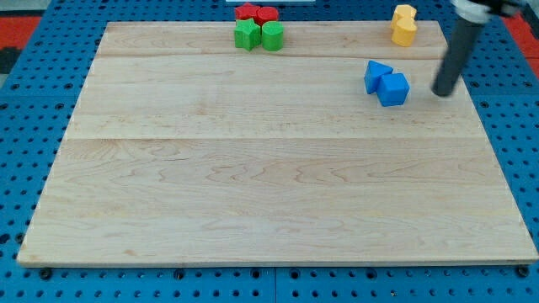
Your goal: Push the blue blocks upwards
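Two blue blocks sit together at the view's upper right: a blue triangular block (376, 74) and a blue cube (393, 89) touching its lower right side. My tip (441, 93) rests on the board just to the right of the blue cube, a short gap apart, at about the cube's height in the view. The dark rod rises from it toward the view's top right.
Two yellow blocks (404, 25) stand stacked near the view's top right edge, above the blue pair. A red pair (256, 13) and a green pair (258, 35) cluster at the top centre. The wooden board (253, 168) lies on a blue pegboard.
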Controlling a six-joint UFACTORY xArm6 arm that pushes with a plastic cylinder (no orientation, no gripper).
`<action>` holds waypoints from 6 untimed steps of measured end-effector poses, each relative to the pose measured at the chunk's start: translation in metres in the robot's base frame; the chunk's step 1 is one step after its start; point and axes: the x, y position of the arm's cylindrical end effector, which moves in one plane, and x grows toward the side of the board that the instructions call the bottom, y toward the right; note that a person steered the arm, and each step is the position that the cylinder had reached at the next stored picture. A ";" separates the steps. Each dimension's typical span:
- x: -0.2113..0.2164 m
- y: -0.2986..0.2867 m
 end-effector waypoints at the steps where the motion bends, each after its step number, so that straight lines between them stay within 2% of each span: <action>1: 0.040 -0.022; 2: 0.009 -0.079; 3: -0.061 -0.112; 4: -0.085 -0.121; 5: -0.080 -0.121; 6: -0.110 -0.124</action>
